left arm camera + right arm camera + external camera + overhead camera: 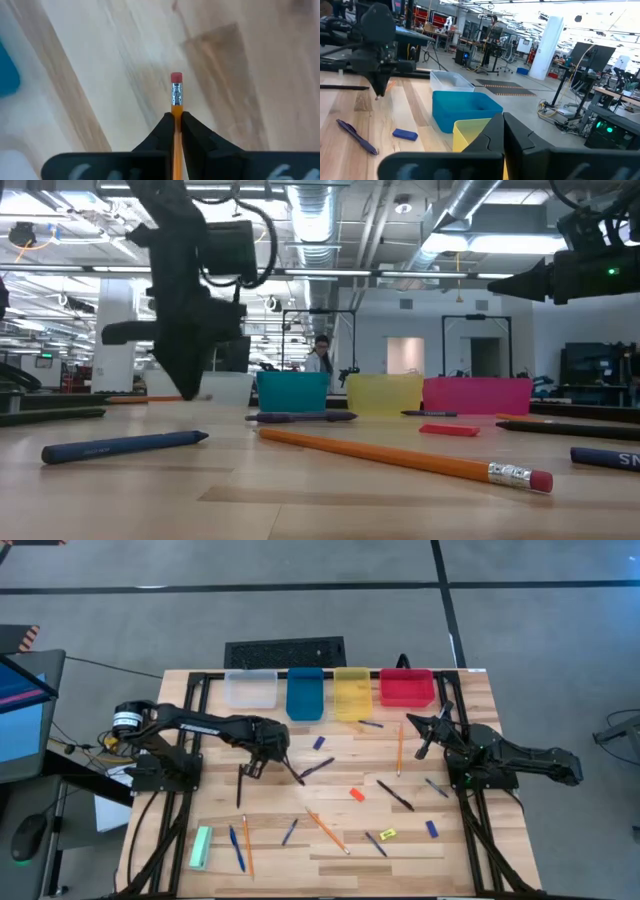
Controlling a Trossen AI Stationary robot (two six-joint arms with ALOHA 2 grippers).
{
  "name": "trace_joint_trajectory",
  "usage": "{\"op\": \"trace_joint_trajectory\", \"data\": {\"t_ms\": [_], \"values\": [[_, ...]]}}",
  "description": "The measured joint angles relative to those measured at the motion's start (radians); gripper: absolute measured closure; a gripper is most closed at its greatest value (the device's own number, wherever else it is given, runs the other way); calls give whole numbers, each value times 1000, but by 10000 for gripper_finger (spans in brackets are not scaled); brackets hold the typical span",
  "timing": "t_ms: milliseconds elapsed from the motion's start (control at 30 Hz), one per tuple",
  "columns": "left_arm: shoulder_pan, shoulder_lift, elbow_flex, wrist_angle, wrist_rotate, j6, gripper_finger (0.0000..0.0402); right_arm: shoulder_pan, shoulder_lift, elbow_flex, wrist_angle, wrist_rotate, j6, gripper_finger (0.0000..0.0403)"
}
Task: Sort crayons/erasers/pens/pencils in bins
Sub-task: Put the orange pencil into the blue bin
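The left end effector (177, 125) is closed on a pencil (176, 97), its fingers pinching the shaft just behind the metal band, with the pink eraser tip sticking out to one side of them over bare wood. In the high view this end effector (262, 755) hangs over the left-centre of the surface (470, 840), and the four bins (328, 692) stand in a row along the far edge, the clear bin (250, 690) lying closest, just beyond it. The pencil's long axis runs crosswise to the fingers. The right end effector (422, 730) waits closed and empty near the red bin (407, 688). The left arm is the nearer one for delivery.
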Motion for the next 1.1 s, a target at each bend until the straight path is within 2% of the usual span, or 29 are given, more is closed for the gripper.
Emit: {"op": "trace_joint_trajectory", "data": {"t_ms": [200,433,700,800,967,1100], "values": [[32,-59,59,-20,27,-42,397,0,0,0,0,0,0,386],[113,-177,127,-52,124,-127,397,0,0,0,0,0,0,386],[240,-246,287,-87,126,-107,397,0,0,0,0,0,0,387],[295,-241,324,-5,157,-111,397,0,0,0,0,0,0,386],[387,-205,332,219,297,-267,397,0,0,0,0,0,0,385],[448,-156,333,362,318,-365,397,0,0,0,0,0,0,387]]}}
